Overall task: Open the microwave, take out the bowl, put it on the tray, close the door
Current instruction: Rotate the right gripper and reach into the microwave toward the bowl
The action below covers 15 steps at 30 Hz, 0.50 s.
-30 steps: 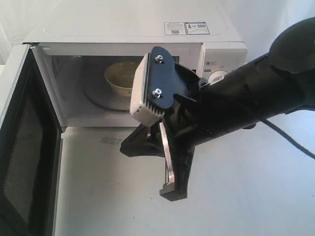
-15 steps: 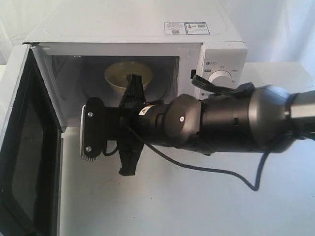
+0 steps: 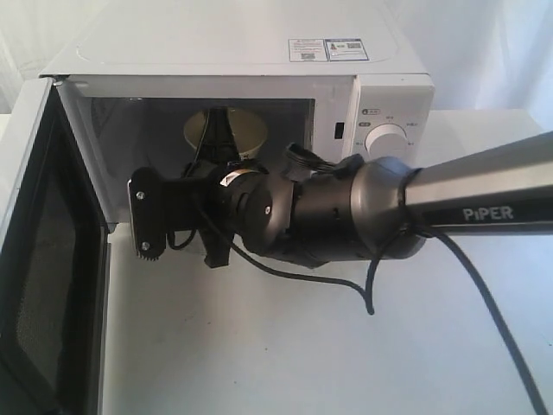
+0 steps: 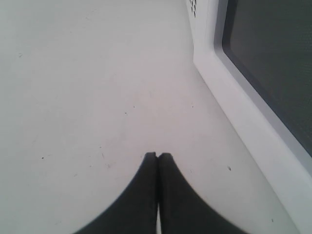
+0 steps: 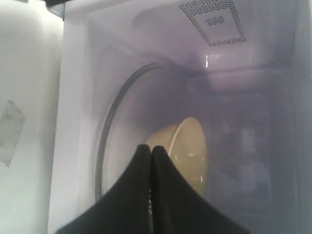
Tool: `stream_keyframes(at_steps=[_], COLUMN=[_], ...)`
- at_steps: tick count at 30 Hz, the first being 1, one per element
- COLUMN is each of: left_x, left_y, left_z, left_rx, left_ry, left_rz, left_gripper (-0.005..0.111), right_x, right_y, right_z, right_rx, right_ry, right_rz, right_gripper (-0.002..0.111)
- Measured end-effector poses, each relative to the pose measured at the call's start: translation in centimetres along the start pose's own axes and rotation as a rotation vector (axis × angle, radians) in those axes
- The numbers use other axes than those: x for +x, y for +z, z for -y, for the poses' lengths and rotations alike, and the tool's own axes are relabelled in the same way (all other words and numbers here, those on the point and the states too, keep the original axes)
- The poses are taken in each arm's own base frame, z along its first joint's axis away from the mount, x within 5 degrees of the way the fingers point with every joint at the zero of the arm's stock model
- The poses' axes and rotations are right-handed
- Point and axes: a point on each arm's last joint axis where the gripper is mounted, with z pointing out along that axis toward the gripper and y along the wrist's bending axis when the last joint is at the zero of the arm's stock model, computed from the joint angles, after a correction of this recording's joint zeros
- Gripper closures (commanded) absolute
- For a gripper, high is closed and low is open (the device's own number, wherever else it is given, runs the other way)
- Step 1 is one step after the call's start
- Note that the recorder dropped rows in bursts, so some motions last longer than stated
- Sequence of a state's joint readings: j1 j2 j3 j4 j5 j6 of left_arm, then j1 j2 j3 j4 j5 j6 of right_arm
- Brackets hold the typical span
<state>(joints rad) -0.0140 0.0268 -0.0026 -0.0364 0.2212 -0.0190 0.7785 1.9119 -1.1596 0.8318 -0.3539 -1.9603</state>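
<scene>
Two grippers, both with jaws pressed together and empty. The right gripper points into the cavity of the microwave, its tips near the bowl; contact cannot be told. The bowl sits inside on the glass turntable. The door stands swung wide open. The left gripper hovers over the white tabletop beside the door.

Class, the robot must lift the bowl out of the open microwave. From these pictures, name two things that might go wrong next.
1. The right gripper is shut and pointing at the bowl; pushed on like this, it may shove the bowl instead of gripping it.
2. Its loose cable loops below the arm and might snag on the microwave frame.
</scene>
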Motion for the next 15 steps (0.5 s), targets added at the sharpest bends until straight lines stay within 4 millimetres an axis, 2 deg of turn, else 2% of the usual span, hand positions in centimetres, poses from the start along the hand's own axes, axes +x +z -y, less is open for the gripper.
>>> stream_keyframes(at_steps=[4,8,15], left_x=[0.0,0.0,0.0], left_y=[0.0,0.0,0.0], left_z=[0.0,0.0,0.0], left_rx=[0.000,0.000,0.000], left_ry=[0.000,0.000,0.000], left_rz=[0.000,0.000,0.000], left_gripper=[0.107,0.107,0.107], right_x=[-0.3,-0.9,-1.5], right_y=[0.3,0.4,1.0], right_z=[-1.0,-1.4,-0.5], right_rx=[0.027,0.089,0.107], right_ry=[-0.031,0.026,0.197], right_rz=[-0.073,-0.142,-0.192], right_gripper=[0.108,0.108,0.108])
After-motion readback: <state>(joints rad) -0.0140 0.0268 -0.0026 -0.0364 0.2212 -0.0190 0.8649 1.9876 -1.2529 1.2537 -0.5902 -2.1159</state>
